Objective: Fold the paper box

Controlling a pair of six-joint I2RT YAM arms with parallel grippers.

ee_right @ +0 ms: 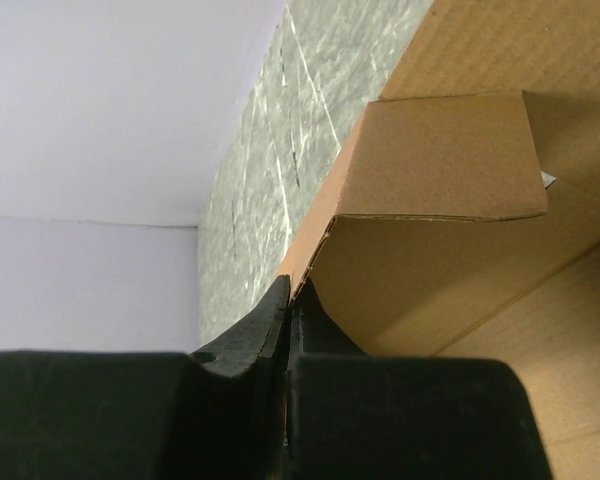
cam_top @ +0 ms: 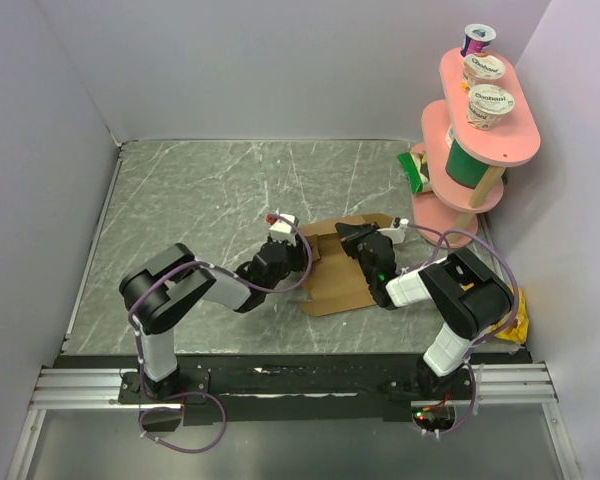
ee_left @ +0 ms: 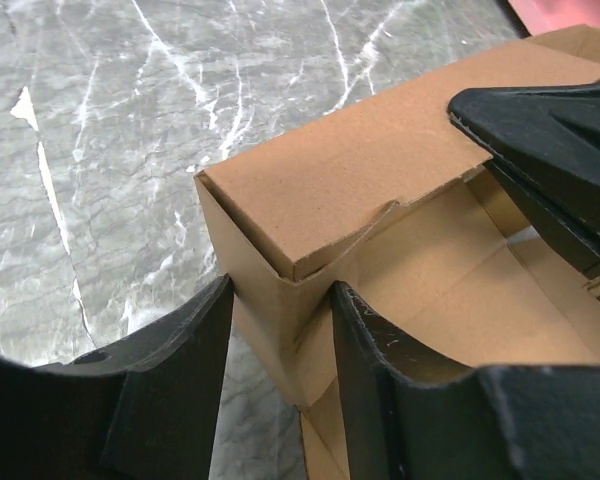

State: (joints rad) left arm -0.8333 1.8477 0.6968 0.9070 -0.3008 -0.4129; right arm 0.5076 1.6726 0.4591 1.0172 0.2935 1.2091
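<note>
The paper box (cam_top: 332, 268) is plain brown cardboard, lying partly folded on the marble table between the two arms. My left gripper (cam_top: 283, 243) is at its left end. In the left wrist view the left gripper (ee_left: 280, 318) straddles a raised corner of the paper box (ee_left: 350, 170), one finger outside the wall and one inside. The jaws stand apart and the cardboard fills the gap at the tips. My right gripper (cam_top: 358, 240) is at the box's far side. In the right wrist view the right gripper (ee_right: 298, 292) is shut on the edge of a raised wall of the paper box (ee_right: 450, 160).
A pink tiered stand (cam_top: 500, 150) at the back right holds yogurt cups (cam_top: 491, 104) and a green can (cam_top: 468, 162). A green packet (cam_top: 413, 170) lies at its foot and a yellow bag (cam_top: 521, 318) by the right arm. White walls close in the table.
</note>
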